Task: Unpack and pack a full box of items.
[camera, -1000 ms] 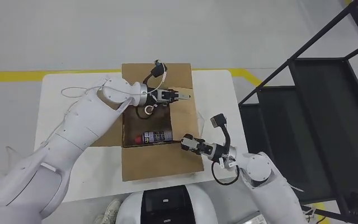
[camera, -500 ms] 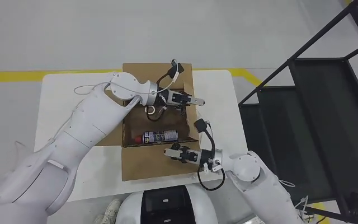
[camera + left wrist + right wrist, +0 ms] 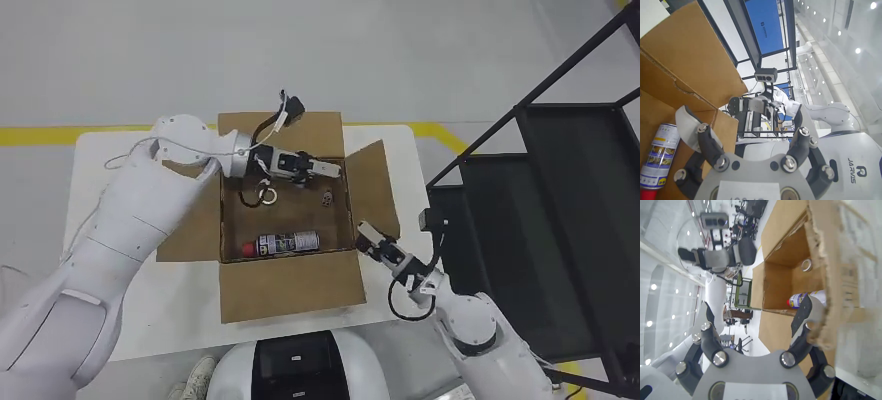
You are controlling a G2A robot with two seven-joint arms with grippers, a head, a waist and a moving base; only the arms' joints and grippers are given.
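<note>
Left gripper [image 3: 325, 171] spread apart over the box's [image 3: 290, 292] far side, pulled back slightly. Right gripper [image 3: 364, 236] now outside the right wall, previously over the near flap. Left wrist: spray can [image 3: 659, 151] lying inside the box. Right wrist: gripper spread, empty, box flap [image 3: 821, 279] edge beside one finger.

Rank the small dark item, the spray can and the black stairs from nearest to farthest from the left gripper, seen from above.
1. Small dark item: on the floor of the box, right by the left gripper.
2. Can: lying along the box's near wall.
3. Stairs: off the table, on the right.
</note>
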